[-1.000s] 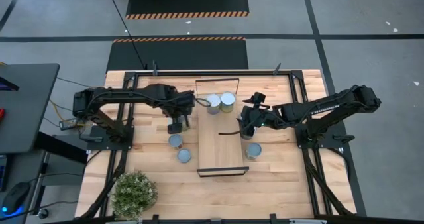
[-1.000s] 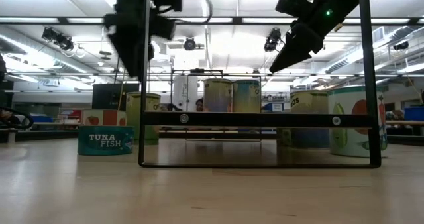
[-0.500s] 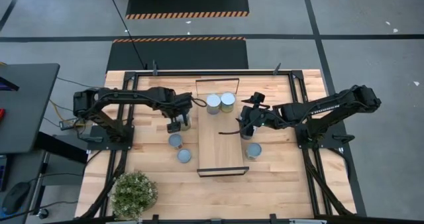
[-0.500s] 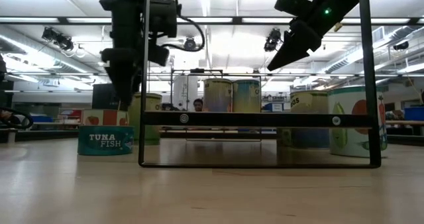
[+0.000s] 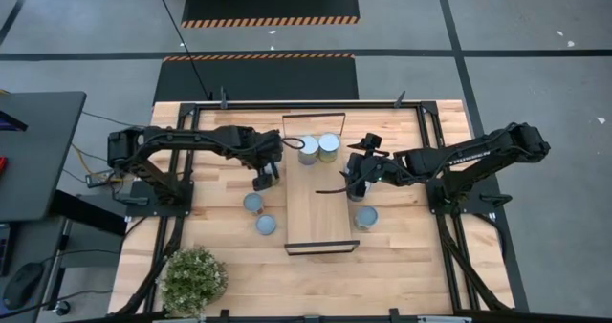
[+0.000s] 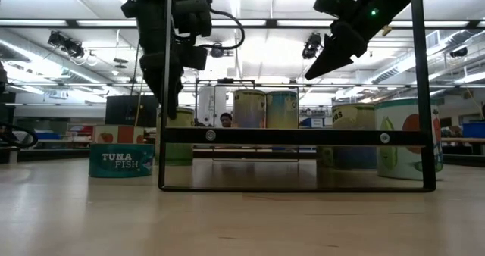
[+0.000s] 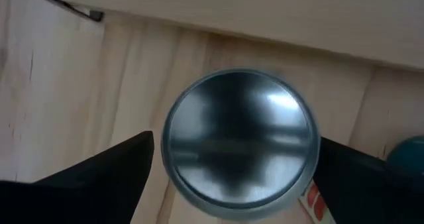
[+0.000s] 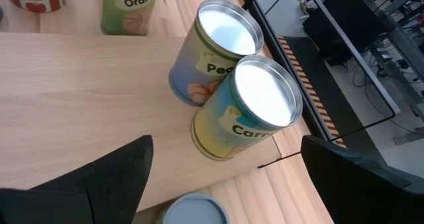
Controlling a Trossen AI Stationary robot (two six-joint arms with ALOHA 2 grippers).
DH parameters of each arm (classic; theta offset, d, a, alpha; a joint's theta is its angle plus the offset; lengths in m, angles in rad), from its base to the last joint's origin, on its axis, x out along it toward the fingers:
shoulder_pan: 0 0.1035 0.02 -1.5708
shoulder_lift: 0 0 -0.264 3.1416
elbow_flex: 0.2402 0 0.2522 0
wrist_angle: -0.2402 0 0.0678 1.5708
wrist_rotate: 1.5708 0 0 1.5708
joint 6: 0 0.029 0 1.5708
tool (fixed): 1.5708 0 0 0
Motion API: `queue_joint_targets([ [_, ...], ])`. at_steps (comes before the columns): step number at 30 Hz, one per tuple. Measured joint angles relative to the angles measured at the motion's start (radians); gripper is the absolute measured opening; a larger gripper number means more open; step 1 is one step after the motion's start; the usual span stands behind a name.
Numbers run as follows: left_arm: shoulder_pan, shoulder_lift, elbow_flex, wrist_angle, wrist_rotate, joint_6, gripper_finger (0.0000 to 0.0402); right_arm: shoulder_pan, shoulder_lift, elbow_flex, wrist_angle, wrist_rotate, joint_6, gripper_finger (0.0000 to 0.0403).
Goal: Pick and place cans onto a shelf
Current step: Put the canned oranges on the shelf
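Note:
The light-wood shelf (image 5: 320,199) lies in the middle of the table. Two cans (image 5: 308,149) (image 5: 328,147) stand upright at its far end; they also show in the right wrist view (image 8: 228,35) (image 8: 265,98). My left gripper (image 5: 266,175) is open above an olive-sided can (image 6: 180,135) just left of the shelf. Its fingers stand on either side of the silvery top (image 7: 238,144) without touching. My right gripper (image 5: 356,178) hangs open and empty above the shelf's right edge, high in the low view (image 6: 314,70), with another can top (image 8: 195,212) under it.
Two short cans (image 5: 252,203) (image 5: 266,225) stand on the table left of the shelf; one reads "Tuna Fish" (image 6: 121,161). Another can (image 5: 365,217) stands to its right. A bushy green plant (image 5: 193,279) sits at the near left. The shelf's black end frame (image 6: 295,135) stands upright.
My left gripper has come down and moved toward the table's right, toward the shelf, ending over the olive-sided can. My right gripper has kept still.

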Motion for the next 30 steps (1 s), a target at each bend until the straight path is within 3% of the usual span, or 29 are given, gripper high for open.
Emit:
queue_joint_targets([
  [8, 0.004, 0.022, 0.0, 0.002, 0.005, -0.039, 0.0392, 0.0, 0.0, 0.0, 0.011, 0.0, -0.004, 0.0391],
  [21, 0.012, 0.071, 0.005, 0.051, 0.014, -0.049, 0.0329, 0.002, 0.0, 0.0, 0.019, 0.0, -0.016, 0.0391],
  [25, 0.012, 0.069, 0.071, -0.02, 0.042, -0.029, 0.0311, 0.003, -0.008, 0.0, -0.013, 0.013, -0.023, 0.0391],
  [30, 0.002, 0.061, 0.206, -0.136, 0.045, -0.002, 0.0316, 0.003, -0.05, 0.0, -0.041, 0.03, -0.012, 0.0391],
])
